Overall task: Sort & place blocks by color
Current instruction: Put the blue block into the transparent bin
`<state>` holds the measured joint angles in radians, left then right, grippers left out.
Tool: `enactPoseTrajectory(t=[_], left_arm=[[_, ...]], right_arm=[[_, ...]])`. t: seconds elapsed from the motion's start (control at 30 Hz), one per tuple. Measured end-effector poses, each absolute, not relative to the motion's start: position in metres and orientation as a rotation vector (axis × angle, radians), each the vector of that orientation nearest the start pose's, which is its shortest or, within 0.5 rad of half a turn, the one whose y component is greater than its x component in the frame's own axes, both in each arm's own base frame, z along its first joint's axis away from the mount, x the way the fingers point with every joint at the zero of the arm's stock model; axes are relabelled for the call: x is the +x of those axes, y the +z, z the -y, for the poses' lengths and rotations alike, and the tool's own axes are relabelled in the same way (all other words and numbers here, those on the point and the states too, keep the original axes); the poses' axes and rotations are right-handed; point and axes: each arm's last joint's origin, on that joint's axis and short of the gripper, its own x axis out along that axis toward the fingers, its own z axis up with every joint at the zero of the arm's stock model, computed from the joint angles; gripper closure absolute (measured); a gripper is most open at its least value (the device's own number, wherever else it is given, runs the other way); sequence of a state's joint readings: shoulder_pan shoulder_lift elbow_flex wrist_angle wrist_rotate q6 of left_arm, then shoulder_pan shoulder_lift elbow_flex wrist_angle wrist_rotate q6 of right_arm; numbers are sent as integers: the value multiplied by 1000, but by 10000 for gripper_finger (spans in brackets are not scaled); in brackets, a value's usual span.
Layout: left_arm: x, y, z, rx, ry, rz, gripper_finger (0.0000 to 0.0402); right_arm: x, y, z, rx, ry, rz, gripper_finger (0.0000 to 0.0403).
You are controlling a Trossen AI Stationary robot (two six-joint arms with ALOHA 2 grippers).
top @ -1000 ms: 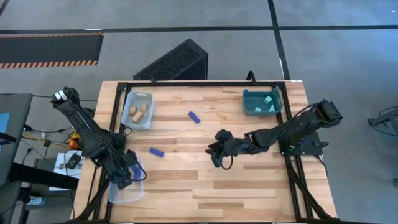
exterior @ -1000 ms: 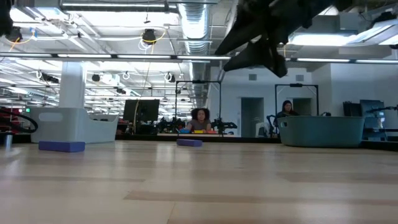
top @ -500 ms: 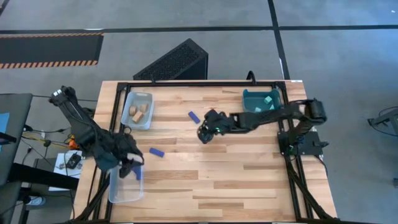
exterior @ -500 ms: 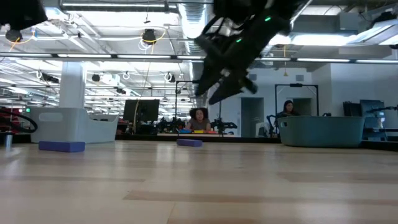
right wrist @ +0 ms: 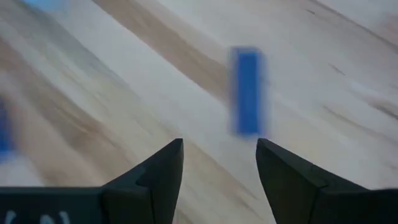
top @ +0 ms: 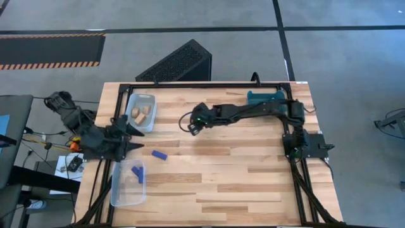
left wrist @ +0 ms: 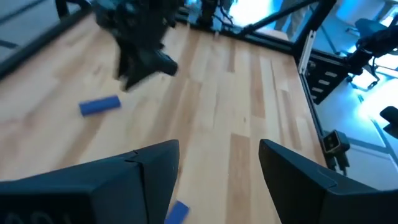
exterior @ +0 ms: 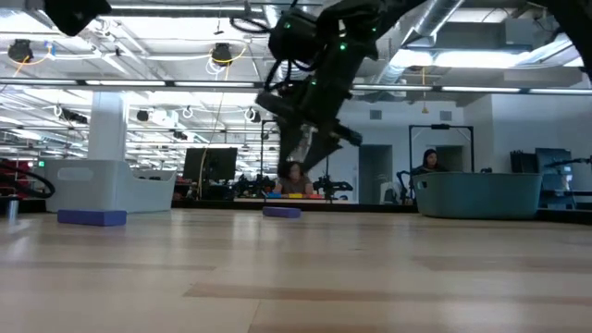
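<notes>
In the high view, the right gripper [top: 192, 123] is seen stretched out over the middle of the wooden table [top: 240, 183], above the far dark blue bar, which is hidden under it here. The left gripper [top: 131, 134] is held at the table's left edge, between the grey bin [top: 131, 99] of tan blocks [top: 143, 114] and the clear bin [top: 117, 196], in which two blue bars lie; another, loose blue bar [top: 159, 154] lies just beside the left gripper, on the table. The teal bin [top: 266, 96] is largely covered by the right arm. In the low view, the right gripper [exterior: 301, 157] hangs above the far blue bar [exterior: 281, 212] with clear air between them, and the near blue bar [exterior: 92, 217] lies apart, in front of the grey bin [exterior: 102, 185]. In the left wrist view, the left gripper [left wrist: 217, 165] is shown with its fingers spread and nothing between them; one blue bar [left wrist: 177, 212] lies close below it and another [left wrist: 99, 105] lies farther off, under the right gripper [left wrist: 140, 62]. In the right wrist view, the right gripper [right wrist: 219, 162] is shown parted and empty, with the blue bar [right wrist: 248, 91] ahead of the fingertips, lying lengthwise. The step in hand is judged to be the reach for a blue bar; a descent until the fingers straddle its narrow sides is called for next, then a closing.
</notes>
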<state>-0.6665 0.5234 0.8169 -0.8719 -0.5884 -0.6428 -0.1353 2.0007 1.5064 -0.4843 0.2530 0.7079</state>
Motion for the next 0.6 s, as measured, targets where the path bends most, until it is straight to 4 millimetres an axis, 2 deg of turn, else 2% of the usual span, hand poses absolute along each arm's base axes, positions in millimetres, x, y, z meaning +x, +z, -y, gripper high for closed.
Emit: enactPoseTrajectory(t=[0.07,0.23,0.3,0.4,0.6], left_arm=[[75,315,35,-272,86,-454,193],[70,316,25,-219,83,-438,193],[70,316,23,-206,77,-448,193],[71,316,21,-187,83,-457,193],[74,315,18,-172,86,-477,193]], right_arm=[[424,197,67,579,-702,-875,179],[434,192,79,610,-697,-892,179],[436,184,81,607,-710,-934,179],[442,185,82,619,-694,-925,179],[447,172,89,623,-717,-999,179]])
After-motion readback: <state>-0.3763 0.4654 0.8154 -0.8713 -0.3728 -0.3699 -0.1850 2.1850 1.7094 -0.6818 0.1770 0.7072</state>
